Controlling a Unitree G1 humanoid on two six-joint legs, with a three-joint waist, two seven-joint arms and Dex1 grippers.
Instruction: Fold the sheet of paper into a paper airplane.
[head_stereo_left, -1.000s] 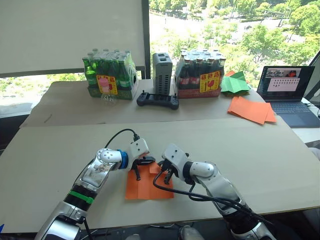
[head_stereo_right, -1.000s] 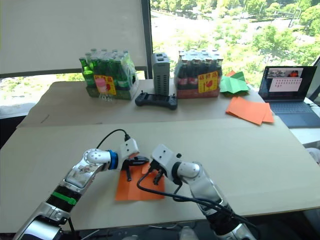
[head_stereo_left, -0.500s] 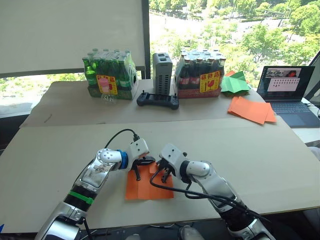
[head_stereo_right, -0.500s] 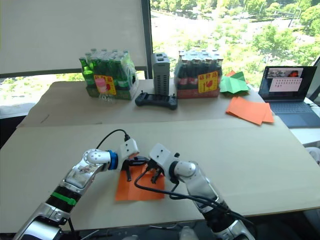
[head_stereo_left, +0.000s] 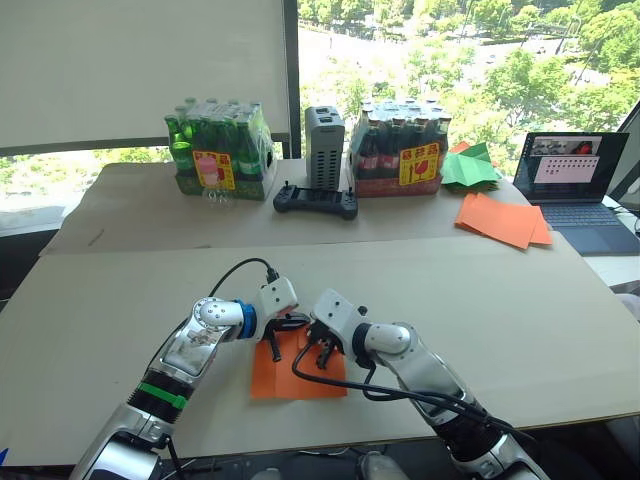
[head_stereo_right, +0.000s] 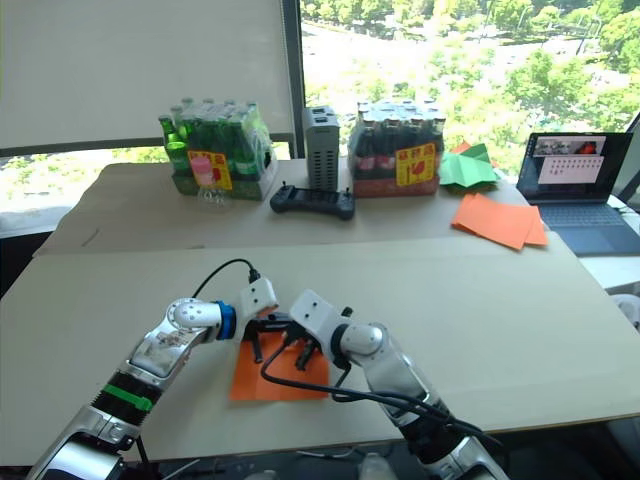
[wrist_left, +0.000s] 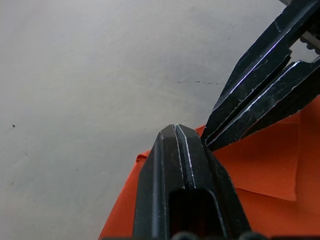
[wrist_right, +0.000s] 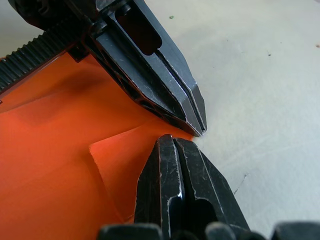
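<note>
Both pincers, left (head_stereo_left: 277, 343) and right (head_stereo_left: 322, 349), are pressing shut, tips meeting at my sheet of paper's (head_stereo_left: 295, 375) far edge.

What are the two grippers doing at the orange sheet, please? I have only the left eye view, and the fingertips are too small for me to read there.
Observer: In the left wrist view the left gripper is shut, its fingers pressed together, with its tip at the edge of the sheet of paper.
Operator: Thank you. And the right one?
Observer: The right wrist view shows the right gripper shut as well, its tip nearly meeting the left one's at that same edge.
Operator: Is anything folded there yet?
Observer: Yes, a small flap of the sheet lies turned over onto the paper right beside the right gripper's tip.
</note>
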